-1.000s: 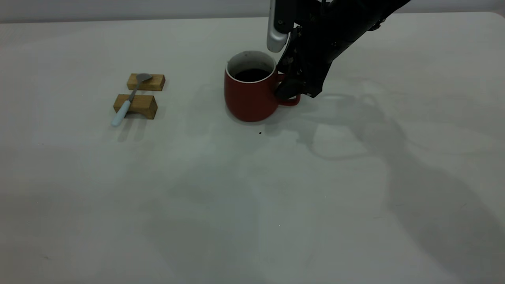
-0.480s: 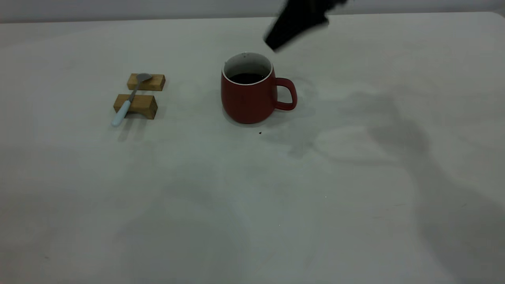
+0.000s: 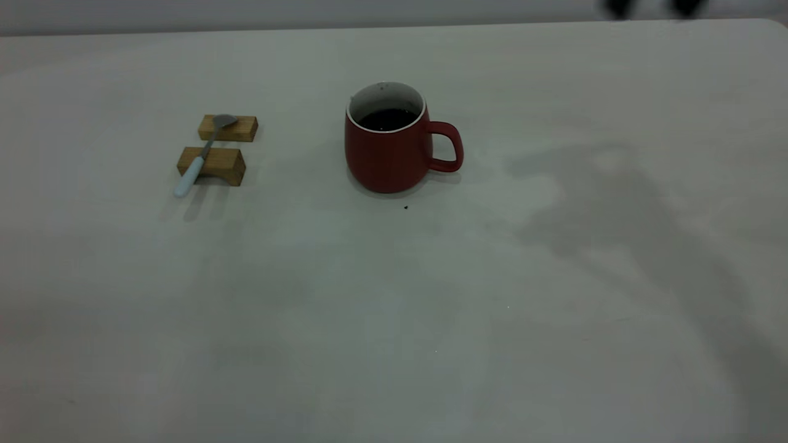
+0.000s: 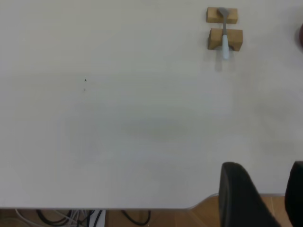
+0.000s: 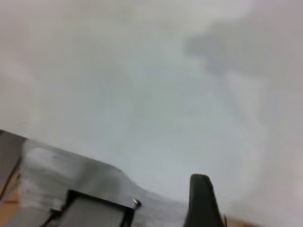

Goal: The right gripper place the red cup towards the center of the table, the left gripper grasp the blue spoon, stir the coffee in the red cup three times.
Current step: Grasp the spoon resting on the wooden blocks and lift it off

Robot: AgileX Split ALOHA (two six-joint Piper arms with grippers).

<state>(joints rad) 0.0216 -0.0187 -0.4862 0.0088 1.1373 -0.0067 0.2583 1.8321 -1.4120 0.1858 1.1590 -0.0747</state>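
1. Plainly seen near the middle of the tabletop [image 3: 554, 369]: one red cup [image 3: 385, 154], upright, loop handle turned to the exterior view's right, touched by neither gripper.
2. Inside the cup: dark coffee [image 3: 388, 118], well below the white rim.
3. Well apart from the cup, on the side away from its handle: two wooden blocks, far block [image 3: 229, 128] and near block [image 3: 211, 165], set just beside each other with a narrow gap.
4. Bridging both blocks: one blue spoon [image 3: 198, 159], grey bowl on the block farther from the camera, pale handle tip overhanging the nearer block, not gripped.
5. Just in front of the cup: one tiny dark speck [image 3: 406, 207] on the tabletop.
6. Far from the cup, above the tabletop's edge on the spoon's side: left gripper [image 4: 265, 166], jaws part open, holding nothing.
7. High and well back from the cup on its handle side, at the exterior view's top edge: right gripper [image 3: 651, 7], blurred, jaws showing as two separate dark tips with nothing between them.
8. Below the tabletop's edge in the left wrist view: some loose cables [image 4: 71, 217].
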